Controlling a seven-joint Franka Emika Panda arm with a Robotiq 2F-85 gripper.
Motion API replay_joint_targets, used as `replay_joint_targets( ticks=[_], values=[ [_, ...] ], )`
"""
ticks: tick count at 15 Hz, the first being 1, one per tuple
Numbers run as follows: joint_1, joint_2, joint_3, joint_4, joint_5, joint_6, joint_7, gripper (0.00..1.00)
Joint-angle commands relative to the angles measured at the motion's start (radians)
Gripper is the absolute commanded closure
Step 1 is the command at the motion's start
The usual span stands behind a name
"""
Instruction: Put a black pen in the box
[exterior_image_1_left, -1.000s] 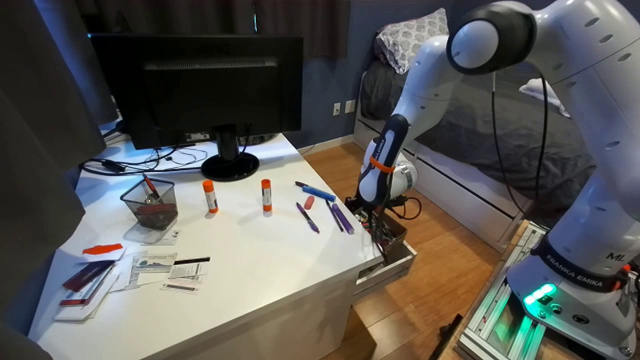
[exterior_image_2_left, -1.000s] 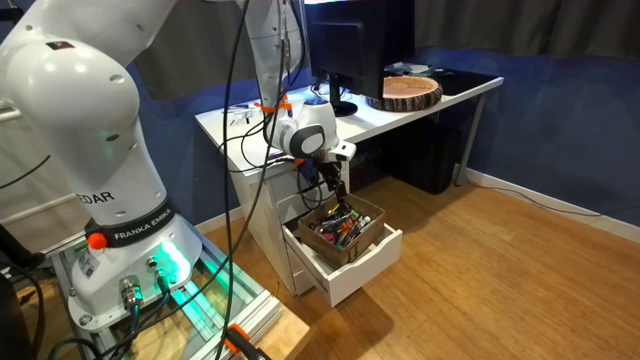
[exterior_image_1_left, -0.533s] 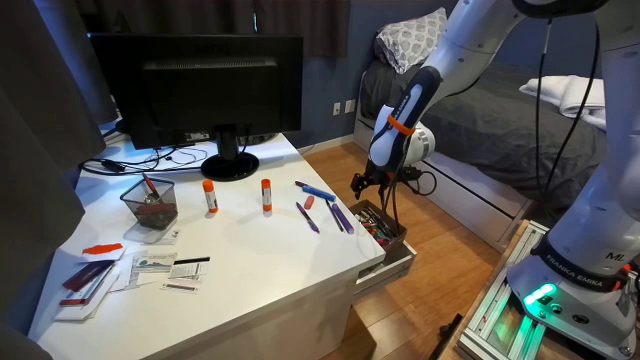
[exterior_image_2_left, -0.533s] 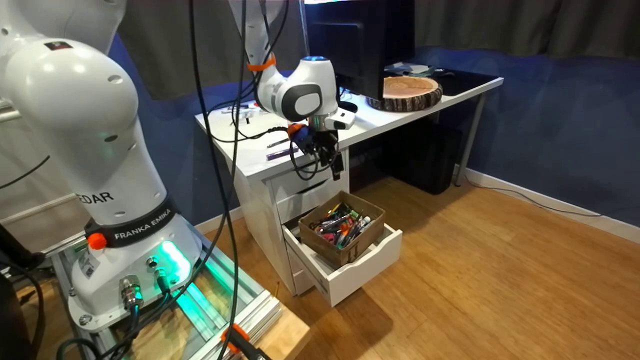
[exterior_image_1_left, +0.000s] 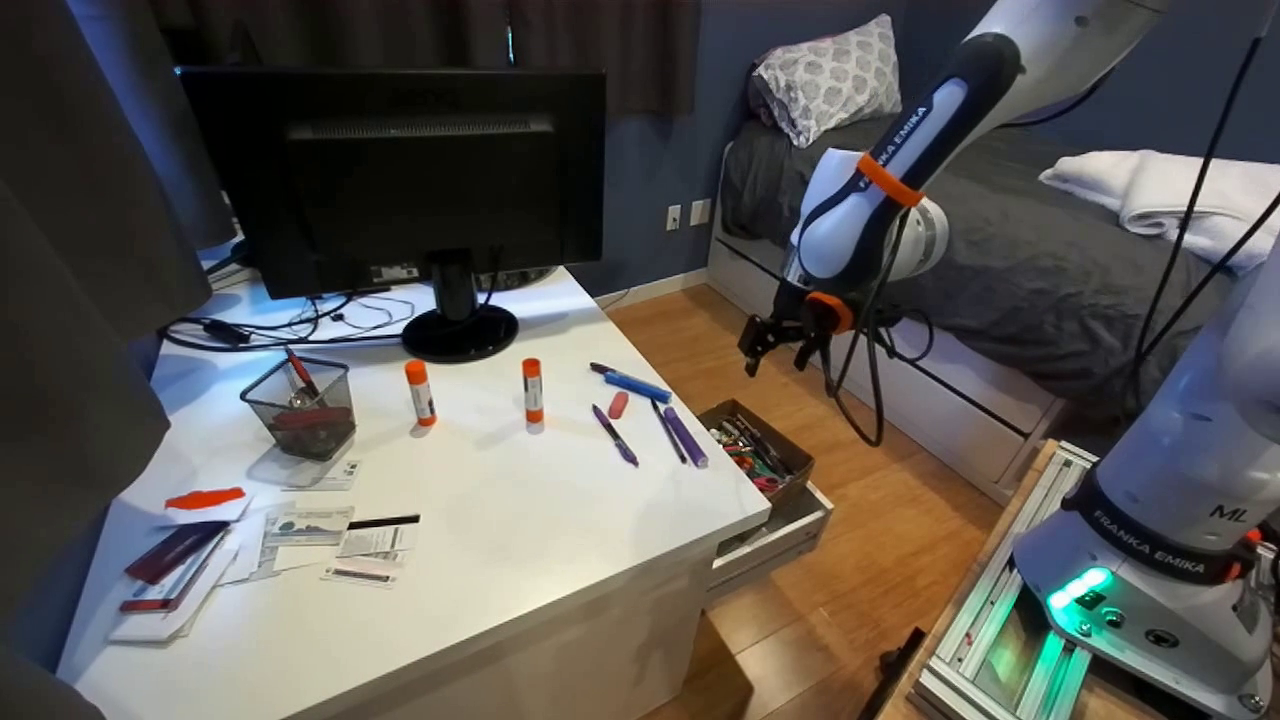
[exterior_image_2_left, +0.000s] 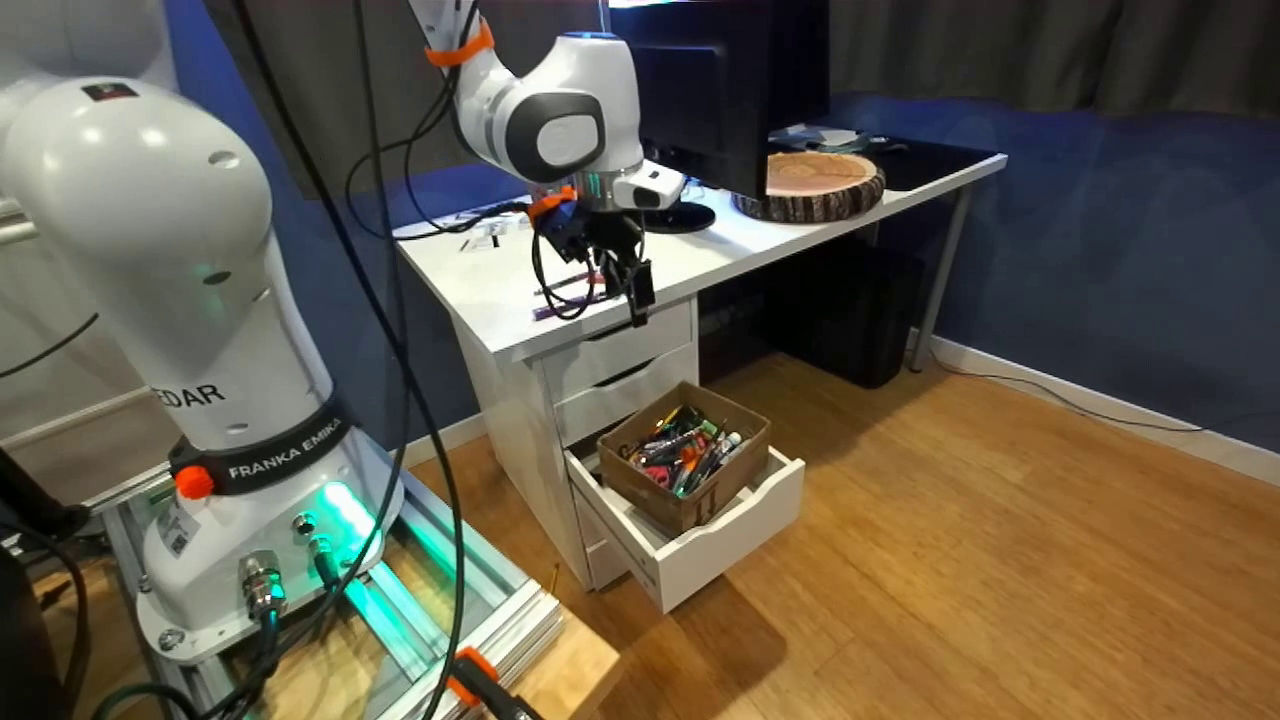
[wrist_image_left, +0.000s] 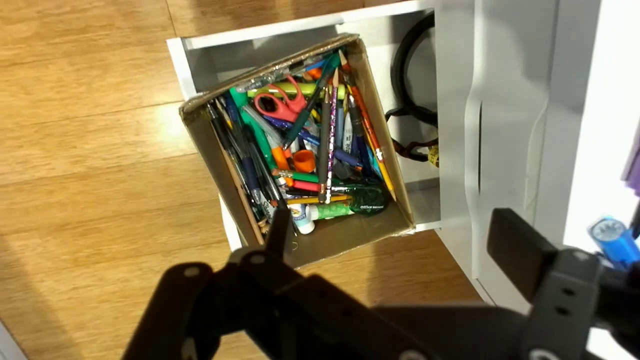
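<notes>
Bed (exterior_image_1_left: 1040, 275), pillow (exterior_image_1_left: 832, 82) and desk (exterior_image_1_left: 500, 520) mark a bedroom.

Corner of box (wrist_image_left: 357, 231) invisible behind claw (wrist_image_left: 394, 229)

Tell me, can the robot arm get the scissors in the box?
Probably yes: the gripper is open, the box is uncovered, and the scissors lie near the top, though pens crowd them.

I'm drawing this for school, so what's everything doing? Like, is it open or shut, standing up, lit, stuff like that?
Gripper: open, holding nothing
Box: open-topped, crowded inside
Lower drawer: pulled out
Upper drawers: shut
Cup: upright, with things in it
Glue sticks: both upright, caps on
Base light: glowing green
Scissors: blades hidden, so can't tell if open
Monitor: seen from behind, can't tell if on
</notes>
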Motion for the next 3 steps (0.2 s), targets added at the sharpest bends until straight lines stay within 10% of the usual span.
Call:
replay_joint_targets(
  ticks=[1, 3],
  values=[
    [-0.017, -0.030, 0.017, -0.025, -0.009, -0.003, 0.006, 0.00],
    [-0.019, -0.059, 0.020, -0.052, -0.008, -0.003, 0.004, 0.00]
  ],
)
